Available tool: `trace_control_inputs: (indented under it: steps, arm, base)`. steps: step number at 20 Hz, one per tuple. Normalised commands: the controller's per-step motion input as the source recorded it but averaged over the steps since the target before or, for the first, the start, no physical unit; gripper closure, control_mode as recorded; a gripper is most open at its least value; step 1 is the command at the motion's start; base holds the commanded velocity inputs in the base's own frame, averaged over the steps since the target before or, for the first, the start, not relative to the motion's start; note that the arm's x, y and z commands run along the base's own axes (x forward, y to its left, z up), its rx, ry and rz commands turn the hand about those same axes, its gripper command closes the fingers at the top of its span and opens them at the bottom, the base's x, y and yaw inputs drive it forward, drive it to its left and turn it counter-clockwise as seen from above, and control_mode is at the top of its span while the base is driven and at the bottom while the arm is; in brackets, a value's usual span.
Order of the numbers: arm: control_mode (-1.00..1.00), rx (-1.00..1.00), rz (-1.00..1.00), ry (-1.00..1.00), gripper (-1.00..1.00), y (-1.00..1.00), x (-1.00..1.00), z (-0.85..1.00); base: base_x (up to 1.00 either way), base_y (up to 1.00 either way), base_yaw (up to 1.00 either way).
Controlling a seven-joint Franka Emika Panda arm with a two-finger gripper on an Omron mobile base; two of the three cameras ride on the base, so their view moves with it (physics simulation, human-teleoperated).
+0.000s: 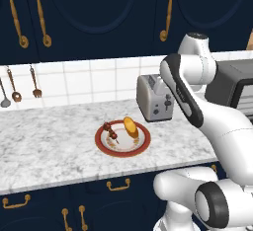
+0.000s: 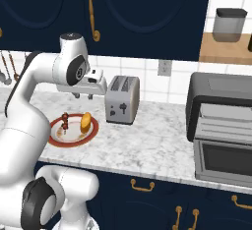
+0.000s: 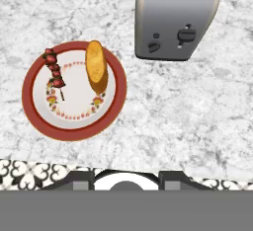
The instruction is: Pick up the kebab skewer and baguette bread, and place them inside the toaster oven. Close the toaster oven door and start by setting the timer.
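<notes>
Left base view: the skewer (image 1: 110,131) and bread (image 1: 130,126) lie side by side on the plate (image 1: 104,146), ready for picking.

Right base view: the gripper (image 2: 82,95) hangs above the plate (image 2: 74,140), jaws apart and empty, with the skewer (image 2: 65,121) just below. The oven (image 2: 222,126) stands well off, its door (image 2: 224,160) dropped open to receive food.

Hand view: skewer (image 3: 54,72) and bread (image 3: 97,66) lie ahead of the jaws, untouched beside the toaster (image 3: 175,22).
</notes>
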Motion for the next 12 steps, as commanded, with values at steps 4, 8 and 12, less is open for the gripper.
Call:
trace_control_inputs:
  steps: [4, 8, 12]
  arm:
    - [1.0, 0.0, 0.0, 0.0, -1.0, 0.0, 0.0, 0.0]
    - [1.0, 0.0, 0.0, 0.0, -1.0, 0.0, 0.0, 0.0]
    - [1.0, 0.0, 0.0, 0.0, -1.0, 0.0, 0.0, 0.0]
  base:
    - [0.0, 0.0, 0.0]
    - [0.0, 0.0, 0.0]
    - [0.0, -0.12, 0.0]
